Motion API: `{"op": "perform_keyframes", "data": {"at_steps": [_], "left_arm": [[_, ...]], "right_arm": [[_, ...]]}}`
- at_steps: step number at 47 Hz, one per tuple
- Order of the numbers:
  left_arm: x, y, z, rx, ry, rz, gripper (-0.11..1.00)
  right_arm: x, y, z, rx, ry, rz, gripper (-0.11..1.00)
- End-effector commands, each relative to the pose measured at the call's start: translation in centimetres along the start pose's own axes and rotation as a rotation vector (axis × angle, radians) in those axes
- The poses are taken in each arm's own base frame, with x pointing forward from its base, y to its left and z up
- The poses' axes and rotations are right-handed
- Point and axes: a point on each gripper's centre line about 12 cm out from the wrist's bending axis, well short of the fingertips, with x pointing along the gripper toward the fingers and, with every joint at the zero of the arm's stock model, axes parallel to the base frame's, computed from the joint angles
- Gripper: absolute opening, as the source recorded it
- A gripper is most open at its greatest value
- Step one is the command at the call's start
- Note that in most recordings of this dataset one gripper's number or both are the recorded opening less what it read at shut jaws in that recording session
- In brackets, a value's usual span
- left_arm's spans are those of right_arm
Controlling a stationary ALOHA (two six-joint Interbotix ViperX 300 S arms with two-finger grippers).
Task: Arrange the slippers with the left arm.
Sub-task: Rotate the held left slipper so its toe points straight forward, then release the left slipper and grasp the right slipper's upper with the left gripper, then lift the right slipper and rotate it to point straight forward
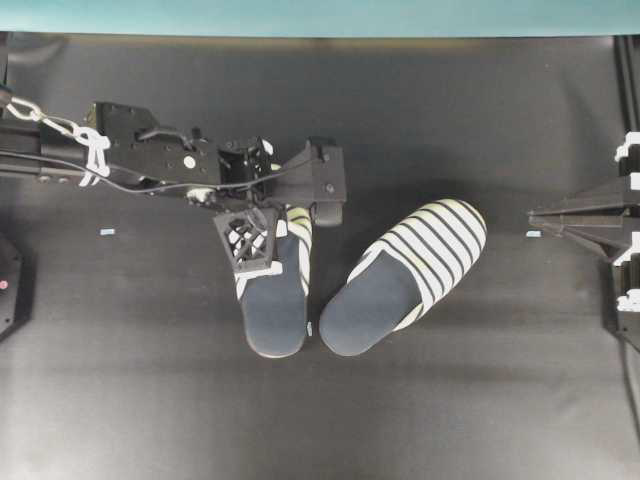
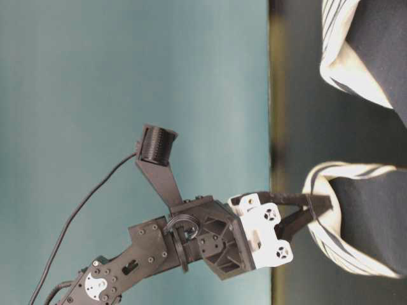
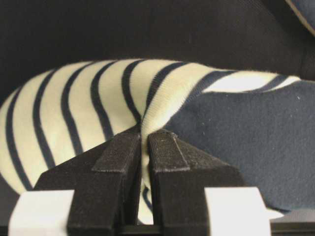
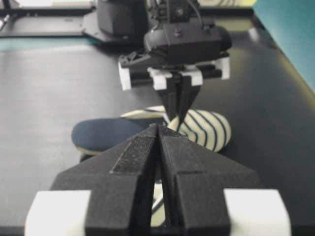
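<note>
Left gripper [image 3: 145, 142] pinching shut on near slipper's [image 1: 275, 290] striped upper edge [image 3: 147, 110], gripping it for realigning beside its mate [image 1: 405, 275]

Black table [image 1: 480, 400] with two striped slippers [image 1: 400, 280] side by side

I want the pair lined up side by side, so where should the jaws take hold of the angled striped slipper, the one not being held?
Probably the open edge of the white-and-navy striped upper on the angled slipper, coming from above: that raised fabric rim is thin enough to pinch, whereas the flat insole offers nothing. The left gripper is pinching the other slipper that way.
</note>
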Motion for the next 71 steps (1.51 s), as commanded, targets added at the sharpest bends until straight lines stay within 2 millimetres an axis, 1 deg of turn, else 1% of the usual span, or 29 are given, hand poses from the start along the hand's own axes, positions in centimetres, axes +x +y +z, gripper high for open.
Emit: {"op": "perform_keyframes", "data": {"at_steps": [1, 11, 13, 15, 21, 28, 31, 33, 35, 38, 44, 48, 54, 57, 60, 64, 71], "left_arm": [[-0.4, -0.4, 0.6, 0.022, -0.03, -0.001, 0.01], [-0.3, -0.8, 0.2, 0.044, -0.011, -0.005, 0.02], [-0.3, -0.9, 0.1, 0.05, -0.006, -0.006, 0.03], [-0.2, -0.9, -0.1, 0.054, -0.003, -0.007, 0.07], [-0.1, -1.1, -0.2, 0.059, -0.004, -0.009, 0.28], [-0.2, -1.8, -0.1, 0.086, -0.021, -0.015, 0.67], [-0.4, -2.3, 0.1, 0.11, -0.026, -0.019, 0.81], [-0.7, -2.5, 0.3, 0.13, -0.034, -0.02, 0.87], [-1.1, -2.8, 0.6, 0.152, -0.049, -0.021, 0.88], [-2.0, -3.1, 1.3, 0.183, -0.078, -0.022, 0.87], [-4.2, -4.4, 3.4, 0.303, -0.177, -0.018, 0.85], [-4.9, -4.9, 4.9, 0.411, -0.251, -0.003, 0.85], [-5.0, -5.7, 7.1, 0.556, -0.379, 0.035, 0.85], [-4.9, -5.9, 8.1, 0.61, -0.437, 0.059, 0.85], [-4.3, -5.9, 9.0, 0.661, -0.475, 0.083, 0.85], [-3.1, -5.9, 9.6, 0.712, -0.477, 0.098, 0.85], [-0.2, -6.4, 10.8, 0.774, -0.456, 0.102, 0.85]], "right_arm": [[0.1, -0.1, 0.4, 0.006, -0.015, -0.003, 0.0], [0.1, 0.0, 0.4, 0.006, -0.018, -0.002, 0.0], [0.1, 0.0, 0.4, 0.006, -0.017, 0.0, 0.0], [0.1, 0.0, 0.4, 0.006, -0.018, -0.002, 0.0], [0.1, 0.0, 0.4, 0.006, -0.018, -0.002, 0.0], [0.1, 0.0, 0.4, 0.006, -0.018, -0.002, 0.0], [0.1, 0.0, 0.4, 0.008, -0.017, 0.0, 0.0], [0.1, 0.0, 0.4, 0.008, -0.018, 0.0, 0.0], [0.1, 0.0, 0.4, 0.008, -0.018, 0.0, 0.0], [0.1, 0.0, 0.4, 0.008, -0.018, 0.0, 0.0], [0.1, 0.0, 0.4, 0.008, -0.018, 0.0, 0.0], [0.1, 0.0, 0.4, 0.006, -0.018, 0.0, 0.0], [0.1, 0.0, 0.4, 0.008, -0.018, 0.0, 0.0], [0.1, 0.0, 0.4, 0.008, -0.02, 0.0, 0.0], [0.1, 0.0, 0.4, 0.008, -0.02, 0.0, 0.0], [0.1, 0.0, 0.4, 0.012, -0.02, 0.001, 0.0], [0.1, 0.0, 0.4, 0.012, -0.018, 0.0, 0.0]]}}
